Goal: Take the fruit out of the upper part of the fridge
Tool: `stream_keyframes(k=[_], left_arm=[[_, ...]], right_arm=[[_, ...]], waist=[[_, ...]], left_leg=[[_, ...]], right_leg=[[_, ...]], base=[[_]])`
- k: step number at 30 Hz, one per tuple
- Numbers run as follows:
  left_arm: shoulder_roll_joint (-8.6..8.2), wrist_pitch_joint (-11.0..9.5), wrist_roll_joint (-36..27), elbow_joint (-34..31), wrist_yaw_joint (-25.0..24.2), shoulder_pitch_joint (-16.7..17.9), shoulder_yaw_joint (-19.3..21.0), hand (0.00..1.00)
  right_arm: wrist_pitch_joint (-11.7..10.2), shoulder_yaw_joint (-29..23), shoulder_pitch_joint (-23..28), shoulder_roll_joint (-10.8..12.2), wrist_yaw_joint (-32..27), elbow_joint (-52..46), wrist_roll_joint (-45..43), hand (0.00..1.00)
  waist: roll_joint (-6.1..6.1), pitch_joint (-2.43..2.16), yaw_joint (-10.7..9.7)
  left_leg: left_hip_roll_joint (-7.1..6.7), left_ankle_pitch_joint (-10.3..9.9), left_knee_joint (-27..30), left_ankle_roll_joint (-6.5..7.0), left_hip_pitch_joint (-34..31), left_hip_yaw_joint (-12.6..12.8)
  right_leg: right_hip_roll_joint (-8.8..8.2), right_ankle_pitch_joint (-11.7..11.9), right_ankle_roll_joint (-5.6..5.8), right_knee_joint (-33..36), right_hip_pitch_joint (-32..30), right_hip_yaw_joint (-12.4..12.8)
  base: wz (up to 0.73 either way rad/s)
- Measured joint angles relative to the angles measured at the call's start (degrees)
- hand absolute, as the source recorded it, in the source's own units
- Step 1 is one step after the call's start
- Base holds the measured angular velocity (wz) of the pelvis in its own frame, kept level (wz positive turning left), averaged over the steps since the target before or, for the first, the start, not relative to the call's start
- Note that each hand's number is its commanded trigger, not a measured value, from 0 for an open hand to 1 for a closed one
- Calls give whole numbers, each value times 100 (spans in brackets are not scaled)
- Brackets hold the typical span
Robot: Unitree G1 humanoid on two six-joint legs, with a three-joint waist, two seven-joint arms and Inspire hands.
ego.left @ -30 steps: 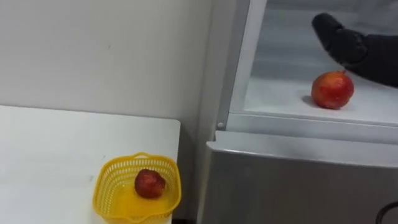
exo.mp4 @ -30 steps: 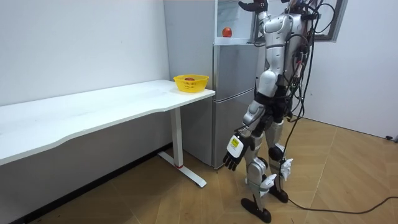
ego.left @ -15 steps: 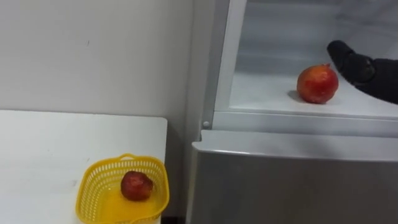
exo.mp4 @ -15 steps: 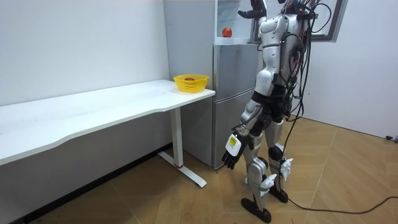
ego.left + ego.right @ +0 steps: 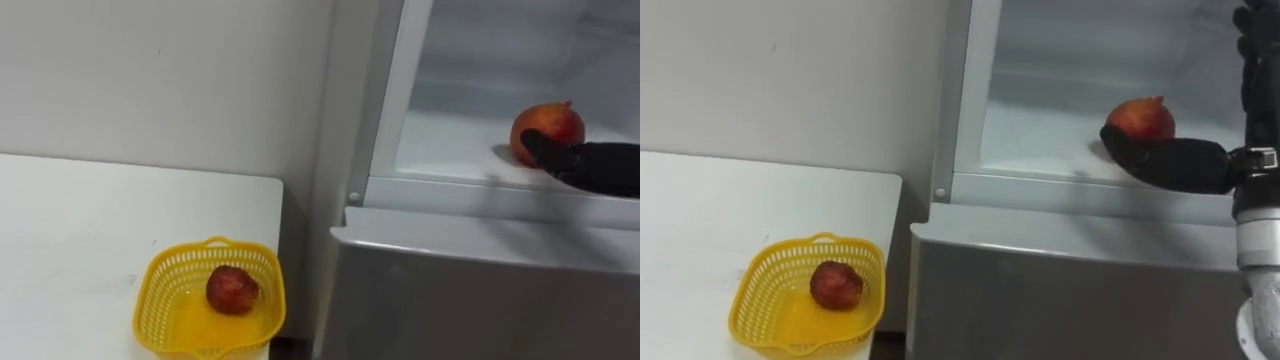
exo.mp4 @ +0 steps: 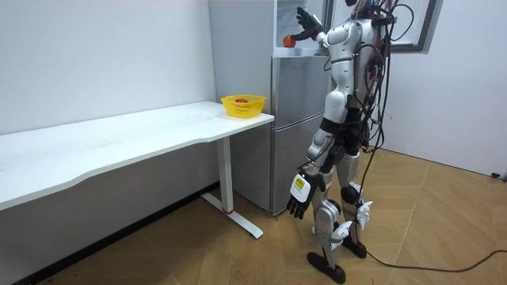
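Observation:
A red pomegranate [image 5: 1140,115] rests on the white shelf [image 5: 450,150] of the open upper fridge compartment. My right hand [image 5: 1170,165] reaches into the compartment at fruit height. Its thumb lies across the front of the fruit, and its straight fingers [image 5: 1258,60] stand up to the fruit's right, so the hand is open. I cannot tell whether the thumb touches the fruit. In the room view I stand in front of the fridge [image 6: 297,119] with my right arm raised, and my left hand [image 6: 298,198] hangs relaxed by my thigh.
A yellow basket [image 5: 160,300] holding another red fruit [image 5: 232,290] stands on the white table [image 5: 80,230], near the corner beside the fridge. The grey lower fridge door [image 5: 480,290] is closed below the shelf.
My right hand has come down from above and behind the pomegranate to fruit height, its thumb now across the fruit's front. The eye view shifted; the fruit stayed put.

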Motion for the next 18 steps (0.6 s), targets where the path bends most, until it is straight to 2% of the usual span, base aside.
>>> stream_keyframes(k=[3, 9, 13, 16, 18], left_arm=[[1, 55, 5, -56, -3, 20, 52, 0], [0, 76, 0, -248, -14, 105, 96, 0], [2, 66, -9, -333, -17, 138, 100, 0], [2, 71, -11, -333, -28, 187, 111, 0], [2, 72, -11, -333, -35, 191, 112, 0]], right_arm=[[52, 0, -190, -18, 34, 419, 84, 0], [119, 52, -373, -38, 187, 681, 171, 0], [126, 103, -527, -338, 366, 938, 458, 0], [127, 165, -633, -490, 498, 1296, 537, 0], [131, 166, -658, -506, 547, 1482, 570, 0]], waist=[[-50, -21, 18], [-33, -5, 40], [-2, 17, 34], [4, 19, 28], [4, 19, 31]], left_leg=[[-1, 0, 13, 0, -18, -15], [-7, 1, 38, -1, -60, -88], [-21, 0, 132, -2, -173, -130], [-21, 0, 171, -2, -216, -136], [-22, -1, 203, -3, -258, -137]], right_leg=[[0, 0, 0, -4, 5, -13], [0, 0, 0, -10, -1, -30], [-4, 0, 0, -8, -48, -57], [-3, 0, 0, -3, -61, -58], [-3, 0, 0, 1, -81, -57]], base=[[6], [4], [7], [2], [2]])
